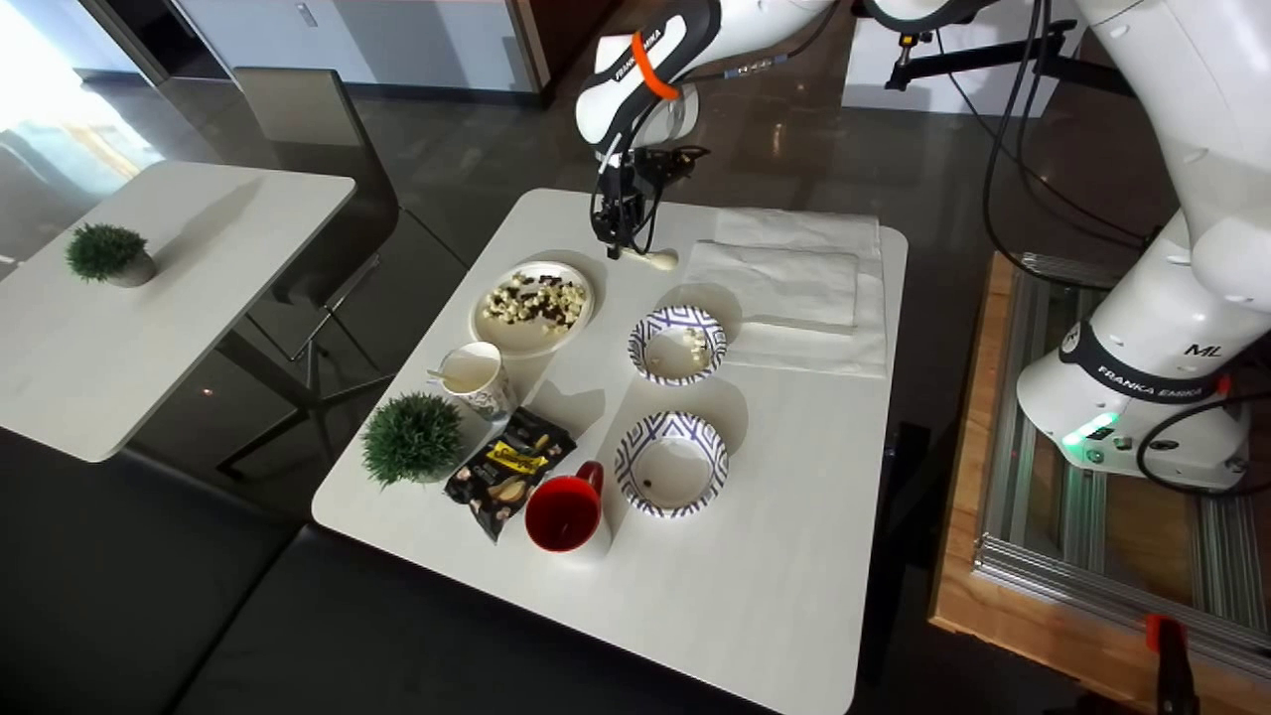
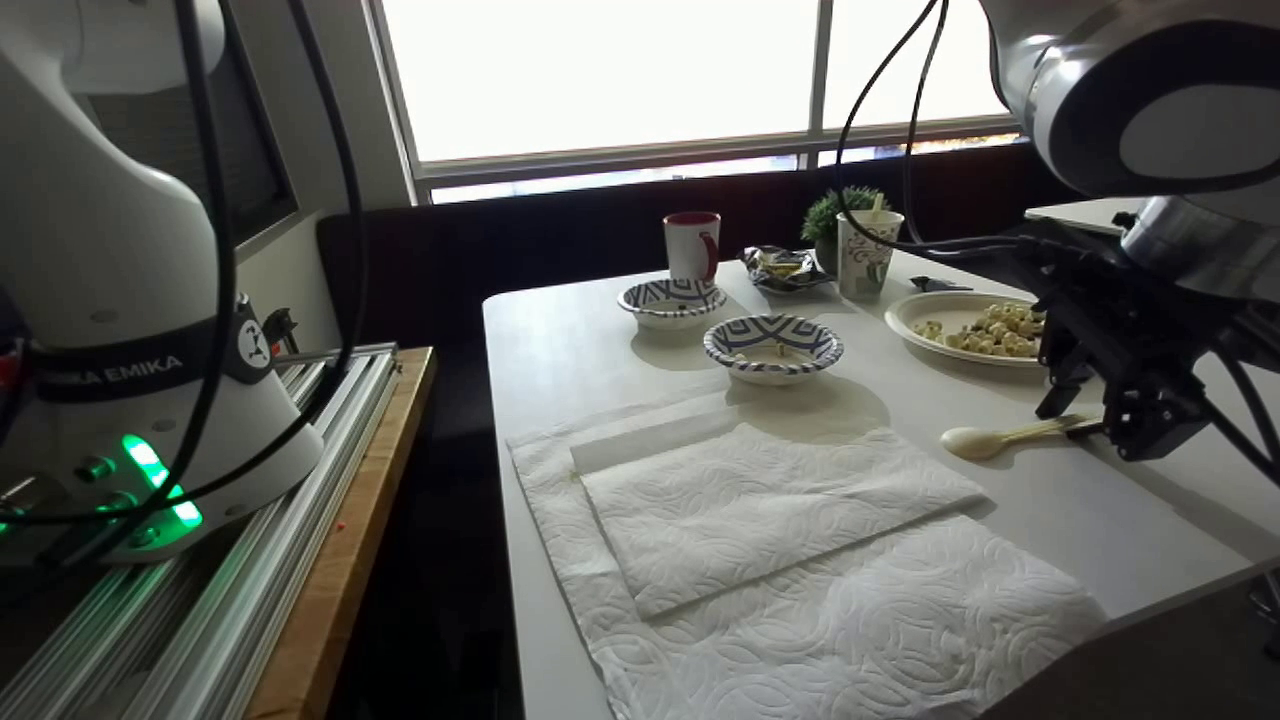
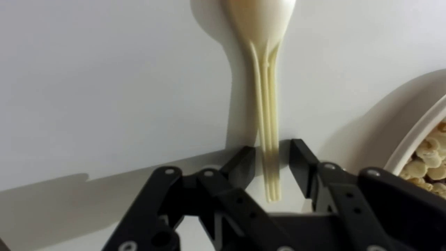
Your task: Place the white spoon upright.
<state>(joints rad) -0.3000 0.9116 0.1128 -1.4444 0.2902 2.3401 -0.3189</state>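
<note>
A: Where's the spoon (image 3: 267, 101)?

B: Lying on the surface (image 1: 775, 516), between the plate (image 1: 508, 336) and the paper towel (image 2: 780, 510), its scoop (image 2: 968, 442) pointing toward the paper towel.

A: And the fingers (image 3: 244, 169)?

B: Spread, one on each side of the handle (image 3: 268, 139) near its tail, with a strip of surface showing on both sides of it. They aren't gripping anything.

A: How will it handle?

B: Light, I'd guess, and fairly stiff (it looks like plastic, with ribs running along the handle). It's thin and probably a bit slick, so it could pivot in the grip. Taken by the tail, the scoop will likely droop; a hold nearer the neck should balance better. Squeeze gently, as a handle that slim might bend or crack.

A: Anything in the way?

B: The plate, mostly. Its rim is near the fingers and it's loaded with popcorn (image 3: 425, 157), so a careless swing could knock it. The bowl (image 1: 643, 348) by the paper towel is farther off. Past the plate stands a cup (image 2: 863, 255) with a pale stick (image 1: 447, 377) in it. If the spoon is meant to stand there (the task doesn't say), the plate lies on the route, so lift high.
</note>
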